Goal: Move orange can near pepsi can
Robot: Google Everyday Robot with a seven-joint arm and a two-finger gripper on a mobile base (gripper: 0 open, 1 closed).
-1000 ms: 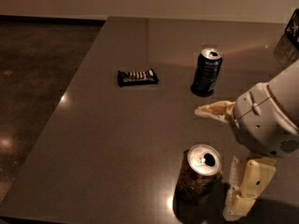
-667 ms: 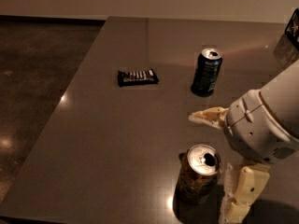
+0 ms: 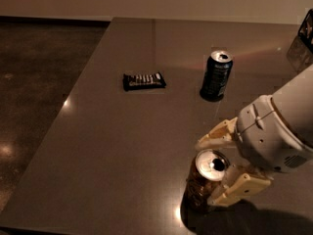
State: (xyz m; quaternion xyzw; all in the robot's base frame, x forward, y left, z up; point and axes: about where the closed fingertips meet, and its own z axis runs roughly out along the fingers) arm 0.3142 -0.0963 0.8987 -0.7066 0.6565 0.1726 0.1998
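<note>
Near the front edge of the table [image 3: 122,141] stands the orange can [image 3: 201,187], upright, with its silver top and pull-tab facing up. The gripper [image 3: 207,173] is at this can, coming from the right side. Its two cream fingers are partly closed, and the can is between them: one finger [image 3: 217,137] lies behind the can, close to its top rim, and the other finger [image 3: 239,186] lies in front and to the right of the can, covering a part of its side. Whether the fingers already touch the can, I cannot tell. The big white wrist of the arm [image 3: 274,136] is just to the right of the can.

The pepsi can [image 3: 216,76] stands upright well behind the orange can, farther on the table and slightly to the right. A dark snack bar [image 3: 144,81] lies flat behind and to the left of the orange can, about as far back as the pepsi can. Left of the table the dark shiny floor [image 3: 39,82] shows.
</note>
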